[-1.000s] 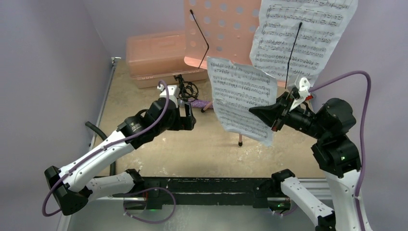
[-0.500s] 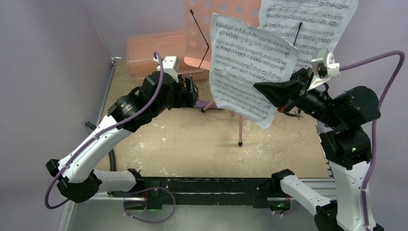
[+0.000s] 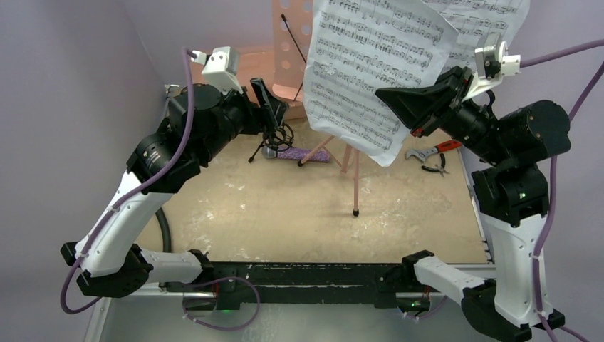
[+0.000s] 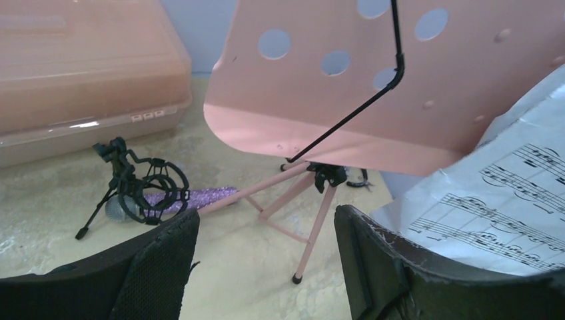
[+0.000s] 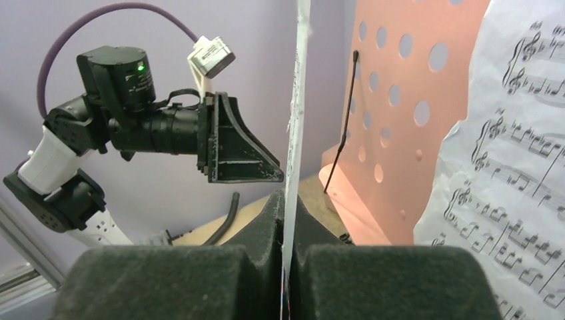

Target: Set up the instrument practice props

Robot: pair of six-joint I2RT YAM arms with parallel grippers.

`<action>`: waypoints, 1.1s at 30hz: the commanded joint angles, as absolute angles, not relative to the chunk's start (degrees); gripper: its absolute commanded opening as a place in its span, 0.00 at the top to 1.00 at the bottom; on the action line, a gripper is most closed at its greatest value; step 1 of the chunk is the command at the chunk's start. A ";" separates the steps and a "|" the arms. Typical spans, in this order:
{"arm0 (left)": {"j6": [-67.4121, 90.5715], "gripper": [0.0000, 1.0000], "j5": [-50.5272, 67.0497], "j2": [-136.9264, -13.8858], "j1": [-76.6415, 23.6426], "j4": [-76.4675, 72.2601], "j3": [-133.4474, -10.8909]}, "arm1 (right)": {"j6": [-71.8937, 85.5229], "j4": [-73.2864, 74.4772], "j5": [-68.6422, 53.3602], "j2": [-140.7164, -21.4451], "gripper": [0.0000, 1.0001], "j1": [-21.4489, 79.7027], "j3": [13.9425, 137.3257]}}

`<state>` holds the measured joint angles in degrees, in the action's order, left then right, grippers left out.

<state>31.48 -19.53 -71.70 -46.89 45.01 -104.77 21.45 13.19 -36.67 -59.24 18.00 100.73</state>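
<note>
Tan tabletop [image 3: 285, 214], scuffed with white dust; plain lilac walls [image 3: 71, 71]. My right gripper [image 5: 288, 220] is clamped on the edge of a crinkled sheet of music [image 3: 370, 64], seen edge-on between the foam pads. Behind it stands the pink perforated music stand [image 4: 346, 87] on thin tube legs; a second sheet [image 3: 484, 14] rests on it, top cut off. My left gripper [image 4: 266, 227] hangs with jaws apart, nothing between. The glittery purple microphone [image 4: 200, 198] lies flat, its head half hidden by the ring mount of a small black tripod [image 4: 143, 190].
</note>
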 commanded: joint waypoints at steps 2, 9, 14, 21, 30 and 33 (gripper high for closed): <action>35.34 0.31 -19.60 -70.58 -46.51 36.78 -107.34 | 20.51 13.48 -32.35 -61.63 1.00 18.10 106.92; 38.17 0.35 -18.40 -71.57 -46.52 29.91 -107.32 | 16.87 16.97 -27.68 -63.55 1.00 18.06 111.72; 38.83 0.43 -16.03 -72.89 -46.57 23.72 -106.04 | 16.37 17.35 -24.28 -64.08 1.00 18.04 112.73; 39.80 0.47 -14.49 -76.37 -46.56 18.40 -106.81 | 16.71 16.02 -23.60 -64.20 1.00 18.04 112.20; 41.06 0.52 -16.53 -80.71 -46.56 18.24 -110.89 | 16.70 16.81 -24.17 -63.94 1.00 18.06 111.27; 41.64 0.55 -17.48 -80.93 -46.53 17.88 -110.70 | 16.72 16.96 -24.87 -64.28 1.00 18.08 111.57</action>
